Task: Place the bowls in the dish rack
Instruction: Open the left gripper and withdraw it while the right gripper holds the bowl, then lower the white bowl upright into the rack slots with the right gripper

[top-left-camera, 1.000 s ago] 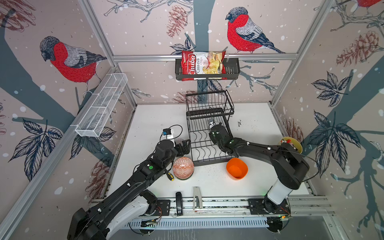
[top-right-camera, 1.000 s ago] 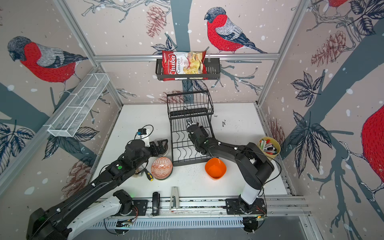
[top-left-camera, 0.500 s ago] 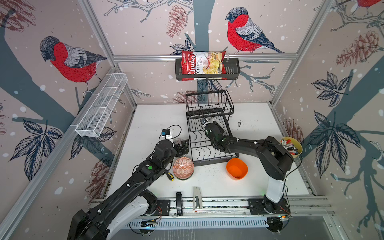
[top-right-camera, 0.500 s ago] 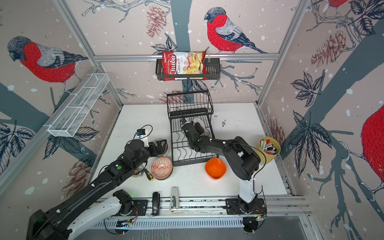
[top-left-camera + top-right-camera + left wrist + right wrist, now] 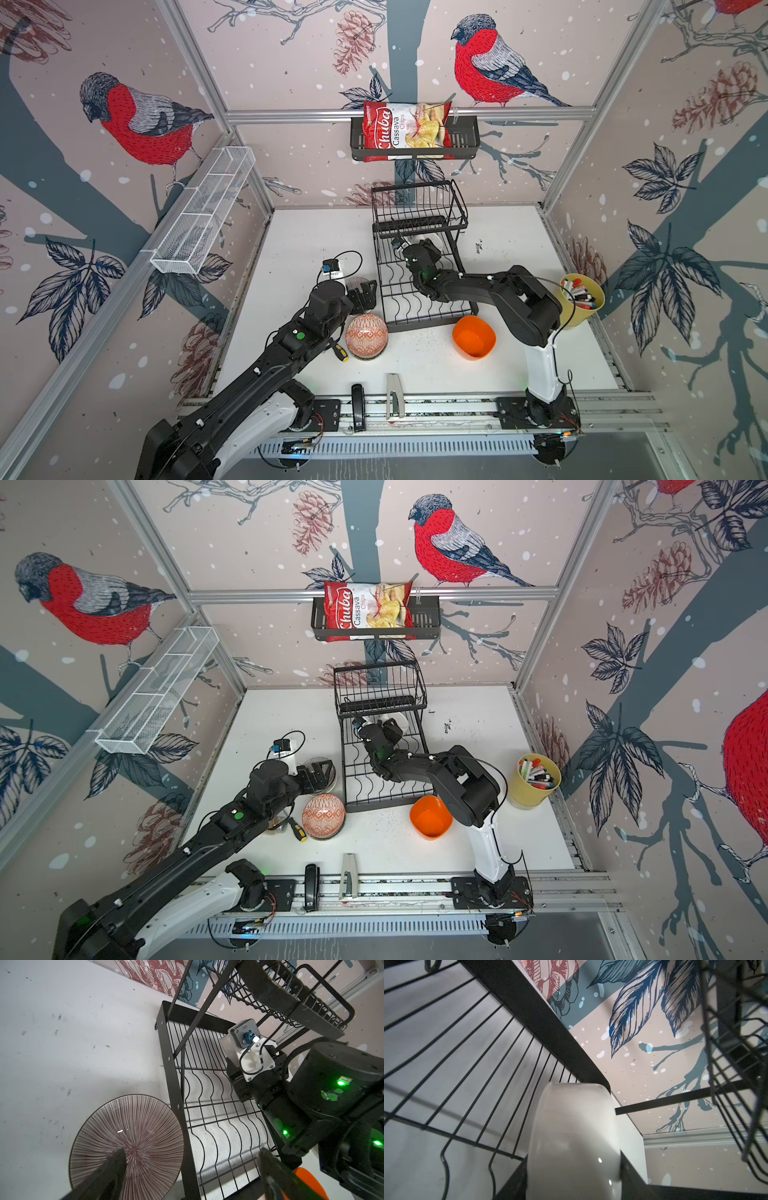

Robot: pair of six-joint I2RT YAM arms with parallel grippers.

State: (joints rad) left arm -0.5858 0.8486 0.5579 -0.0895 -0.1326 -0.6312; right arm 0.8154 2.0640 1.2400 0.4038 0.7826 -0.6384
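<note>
— Where is the dish rack (image 5: 415, 226)?
— In the middle of the counter (image 5: 299, 232), toward the back wall.
— And the hands?
— The right hand (image 5: 422, 249) is inside the lower tray, under the raised tier, pinching a white bowl (image 5: 571, 1136). The left hand (image 5: 365, 293) is spread wide above the striped bowl (image 5: 126, 1142), just beside the rack.
— Other bowls?
— The patterned orange bowl (image 5: 366, 336) and the plain orange bowl (image 5: 473, 336) sit in front of the rack.

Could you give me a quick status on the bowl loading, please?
Right gripper shut on white bowl, in dish rack lower tier. Left gripper open over striped bowl beside rack. Patterned bowl, orange bowl on table; upper basket close overhead.
</note>
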